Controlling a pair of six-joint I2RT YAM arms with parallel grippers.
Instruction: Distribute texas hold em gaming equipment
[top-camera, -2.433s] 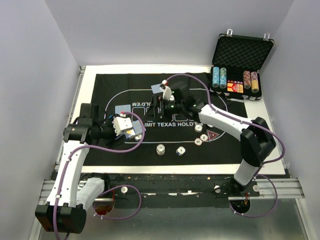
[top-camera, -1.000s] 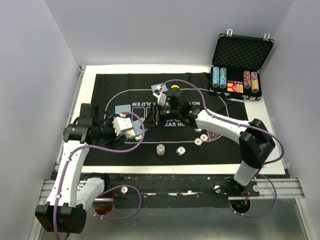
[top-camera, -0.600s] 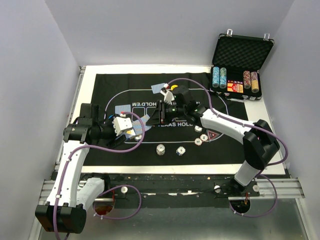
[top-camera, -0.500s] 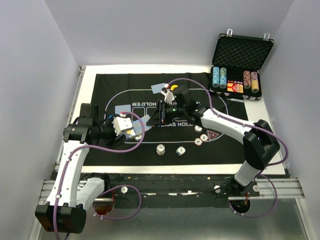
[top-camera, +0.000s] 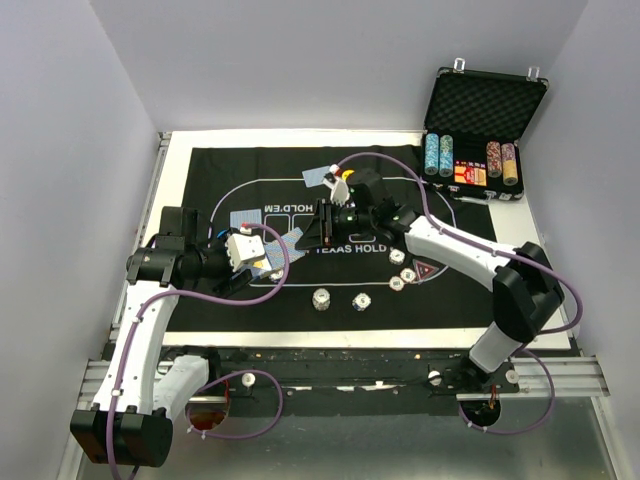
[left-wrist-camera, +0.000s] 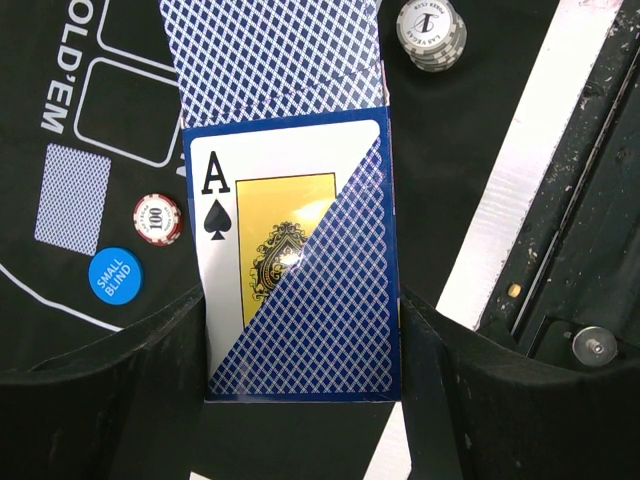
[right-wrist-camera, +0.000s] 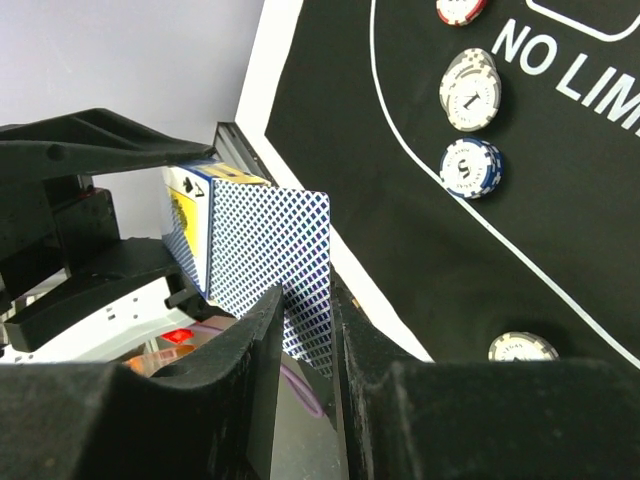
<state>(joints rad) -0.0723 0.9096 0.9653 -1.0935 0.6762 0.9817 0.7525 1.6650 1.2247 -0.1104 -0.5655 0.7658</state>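
While the left fingers (left-wrist-camera: 150, 400) squeeze the deck box (left-wrist-camera: 300, 290) in the middle of the frame, the right fingers (right-wrist-camera: 240, 390) pinch a blue-backed card (right-wrist-camera: 300, 300) poking out of it.

Over the middle of the mat (top-camera: 215, 165), the left gripper (top-camera: 268, 258) clamping the deck box (left-wrist-camera: 330, 310) and the right gripper (top-camera: 318, 235) pinching a card (right-wrist-camera: 270, 240) fill the gap between the arms. Chip stacks (top-camera: 321, 299) stand near the front, while the mat's far-left corner lies open.
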